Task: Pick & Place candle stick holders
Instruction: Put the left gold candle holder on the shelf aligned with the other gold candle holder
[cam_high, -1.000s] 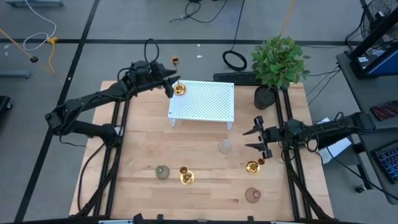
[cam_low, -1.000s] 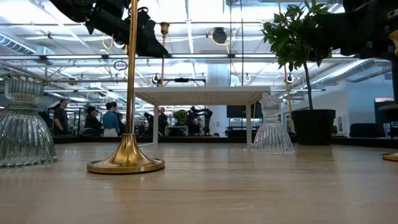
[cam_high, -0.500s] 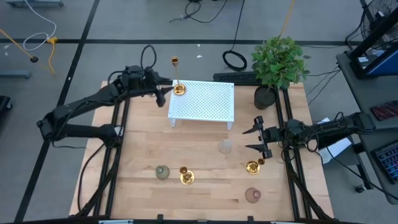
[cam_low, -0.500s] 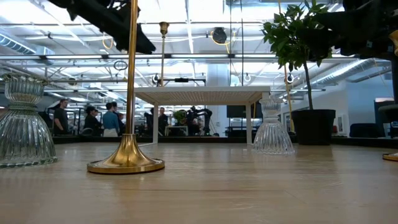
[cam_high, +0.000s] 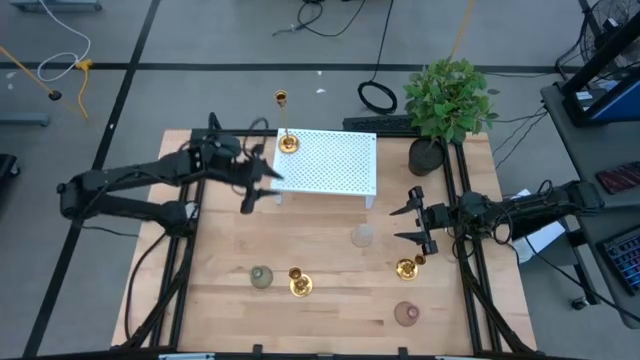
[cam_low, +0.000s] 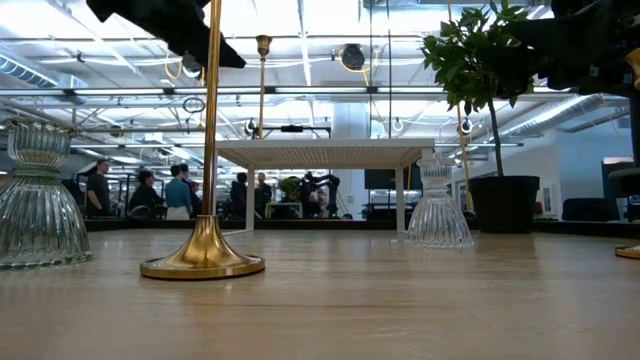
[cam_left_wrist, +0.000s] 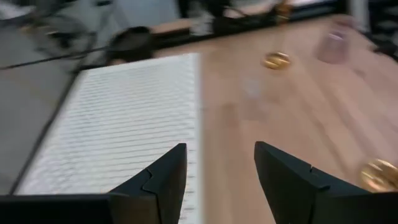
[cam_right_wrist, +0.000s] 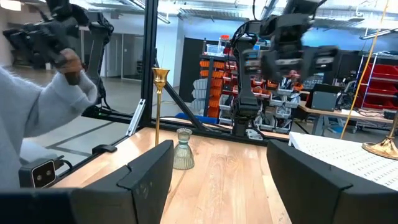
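A tall gold candle stick holder (cam_high: 287, 142) stands by its round base on the far left corner of the white perforated stand (cam_high: 330, 165). My left gripper (cam_high: 262, 188) hovers open off the stand's left edge, above the table; in its wrist view its gripper (cam_left_wrist: 217, 177) has nothing between the fingers. Two more gold sticks (cam_high: 299, 284) (cam_high: 407, 267) stand on the table, with green (cam_high: 261, 277), clear (cam_high: 361, 236) and pink (cam_high: 406, 313) glass holders. My right gripper (cam_high: 397, 225) waits open at the right, just beyond the right gold stick.
A potted green plant (cam_high: 447, 100) stands at the far right corner. Black frame rails run along both table sides (cam_high: 185, 250). A person's sleeve (cam_right_wrist: 37, 118) shows beyond the table in the right wrist view. Bare wood lies between the stand and the near holders.
My left gripper has drawn away from the tall gold stick on the stand's far left corner, gone toward the table's near edge along the stand's left side, and turned toward the right. The stick stays upright on the stand.
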